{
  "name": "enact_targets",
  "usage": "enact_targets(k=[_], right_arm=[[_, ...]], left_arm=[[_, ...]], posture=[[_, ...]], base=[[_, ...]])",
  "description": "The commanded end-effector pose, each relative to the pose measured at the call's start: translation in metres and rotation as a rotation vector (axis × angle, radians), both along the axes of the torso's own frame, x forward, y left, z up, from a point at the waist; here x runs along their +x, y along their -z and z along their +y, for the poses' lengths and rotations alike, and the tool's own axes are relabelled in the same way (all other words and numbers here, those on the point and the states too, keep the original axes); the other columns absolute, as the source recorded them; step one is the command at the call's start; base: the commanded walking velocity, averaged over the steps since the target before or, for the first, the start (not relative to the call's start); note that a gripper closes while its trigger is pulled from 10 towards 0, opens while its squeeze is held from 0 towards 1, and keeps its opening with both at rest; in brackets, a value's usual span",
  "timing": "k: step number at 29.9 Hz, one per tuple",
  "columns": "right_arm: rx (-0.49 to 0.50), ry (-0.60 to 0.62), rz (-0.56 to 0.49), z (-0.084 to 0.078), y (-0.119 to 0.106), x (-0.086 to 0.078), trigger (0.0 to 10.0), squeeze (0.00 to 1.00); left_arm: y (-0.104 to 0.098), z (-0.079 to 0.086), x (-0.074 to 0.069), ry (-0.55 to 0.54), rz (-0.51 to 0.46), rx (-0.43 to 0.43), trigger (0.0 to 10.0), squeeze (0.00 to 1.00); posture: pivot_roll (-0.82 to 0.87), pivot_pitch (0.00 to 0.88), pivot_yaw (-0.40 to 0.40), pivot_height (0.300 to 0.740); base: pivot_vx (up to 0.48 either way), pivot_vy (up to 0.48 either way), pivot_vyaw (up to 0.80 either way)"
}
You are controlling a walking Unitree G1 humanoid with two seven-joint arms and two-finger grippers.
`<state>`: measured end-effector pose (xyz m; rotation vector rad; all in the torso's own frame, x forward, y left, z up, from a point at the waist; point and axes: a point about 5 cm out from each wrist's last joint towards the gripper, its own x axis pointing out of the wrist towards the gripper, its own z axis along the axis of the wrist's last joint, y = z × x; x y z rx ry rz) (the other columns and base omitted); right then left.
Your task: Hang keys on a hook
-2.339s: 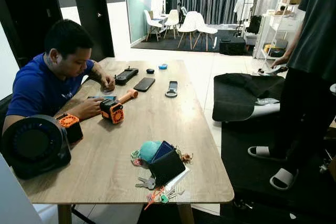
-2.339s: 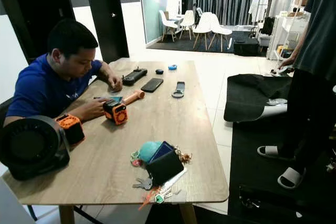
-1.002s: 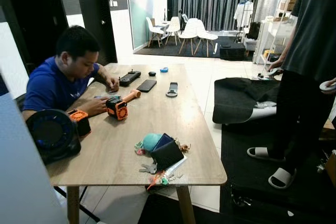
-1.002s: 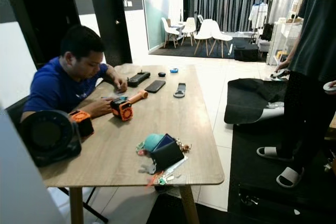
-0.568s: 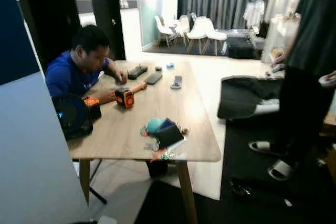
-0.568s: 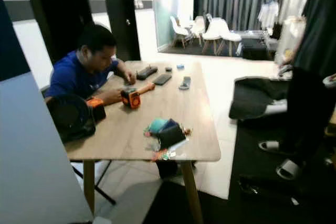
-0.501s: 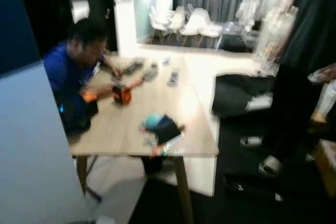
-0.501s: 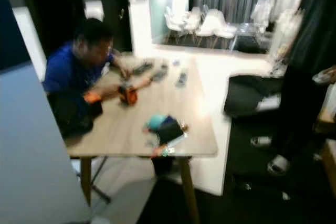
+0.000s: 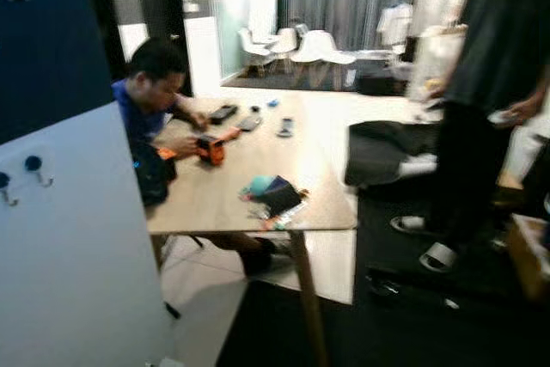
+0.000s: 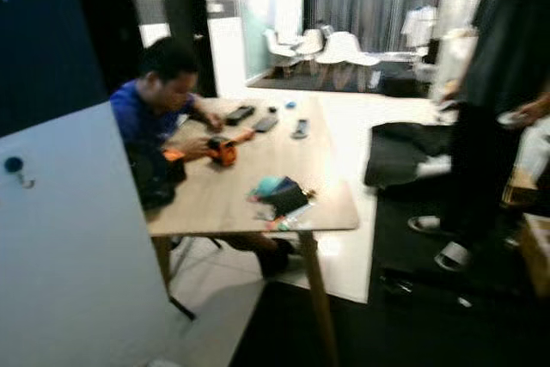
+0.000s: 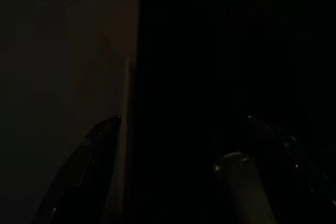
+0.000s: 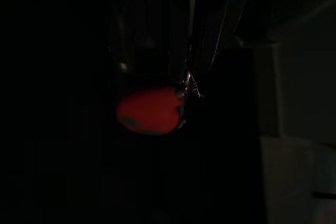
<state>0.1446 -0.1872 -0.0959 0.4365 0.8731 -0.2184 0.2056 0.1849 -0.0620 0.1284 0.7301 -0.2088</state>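
The robot stood before a pale board (image 9: 77, 238) that filled the near left of the head views, and everything else is best placed against that board. On its upper left part sat two small hooks with dark round caps, one hook (image 9: 35, 168) nearer the middle and another (image 9: 4, 186) at the frame edge. Beyond the board's right edge stood a wooden table (image 9: 215, 199), where a seated person (image 9: 150, 96) in a blue shirt worked; a clutter of small items (image 9: 273, 198) lay near the table's front edge. Further right of the board, well apart, a standing person (image 9: 481, 109) in dark clothes was visible.

In the dark right wrist view, the right gripper (image 12: 181, 80) had its fingers drawn together on a metal ring, from which a red key tag (image 12: 149, 110) hung. The keys were thus in its grasp, away from the hooks. The left gripper (image 11: 181, 121) showed its fingers spread apart with nothing between them.

The step in hand appeared to be the carry toward the board. The next move would likely call for raising the right arm and aligning the ring with a hook.
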Motion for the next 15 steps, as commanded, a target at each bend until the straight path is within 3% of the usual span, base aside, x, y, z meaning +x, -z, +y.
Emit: enact_targets(k=[1,15], right_arm=[[-0.004,-0.004,-0.015,0.0003,-0.0018,0.0045,10.0,0.0],[-0.008,-0.022,-0.018,0.0013,-0.0023,0.0061,10.0,0.0]], left_arm=[[-0.0006,0.0018,0.0003,-0.014,-0.003,-0.006,10.0,0.0],[-0.002,0.0002,0.0003,-0.032,-0.023,-0.027,10.0,0.0]], posture=[[0.07,0.021,0.026,0.74],[0.07,0.025,0.023,0.74]], base=[[0.0,0.0,0.0],[0.0,0.0,0.0]])
